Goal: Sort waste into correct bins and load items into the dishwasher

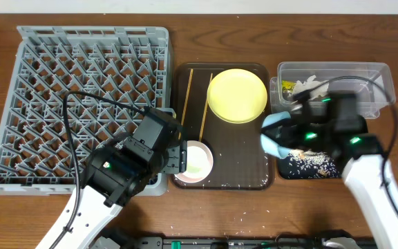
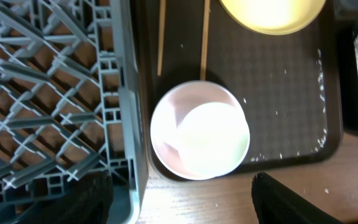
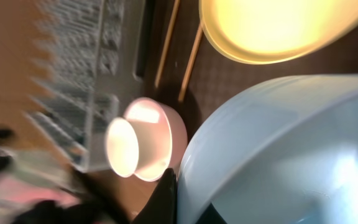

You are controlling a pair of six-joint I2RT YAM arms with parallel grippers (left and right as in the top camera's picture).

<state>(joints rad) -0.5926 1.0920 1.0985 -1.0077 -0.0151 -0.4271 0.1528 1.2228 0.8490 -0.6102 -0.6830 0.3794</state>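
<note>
My right gripper [image 1: 297, 131] is shut on the rim of the light blue bowl [image 1: 275, 135] and holds it tilted above the black tray [image 1: 309, 167], which is speckled with whitish scraps. The bowl fills the lower right of the right wrist view [image 3: 278, 149]. My left gripper [image 1: 179, 159] is open and empty, hovering just left of the pinkish-white bowl [image 1: 188, 176] with the white cup [image 1: 197, 160] inside it; both show in the left wrist view [image 2: 166, 124]. The yellow plate [image 1: 237, 95] and chopsticks [image 1: 205, 104] lie on the brown serving tray [image 1: 244, 155]. The wrapper [image 1: 287, 87] and tissue [image 1: 311, 83] lie in the clear tub [image 1: 382, 75].
The grey dish rack [image 1: 88, 32] fills the left of the table and holds nothing; its corner is right by my left gripper [image 2: 188, 208]. A few rice scraps [image 2: 319, 74] lie along the serving tray's right edge.
</note>
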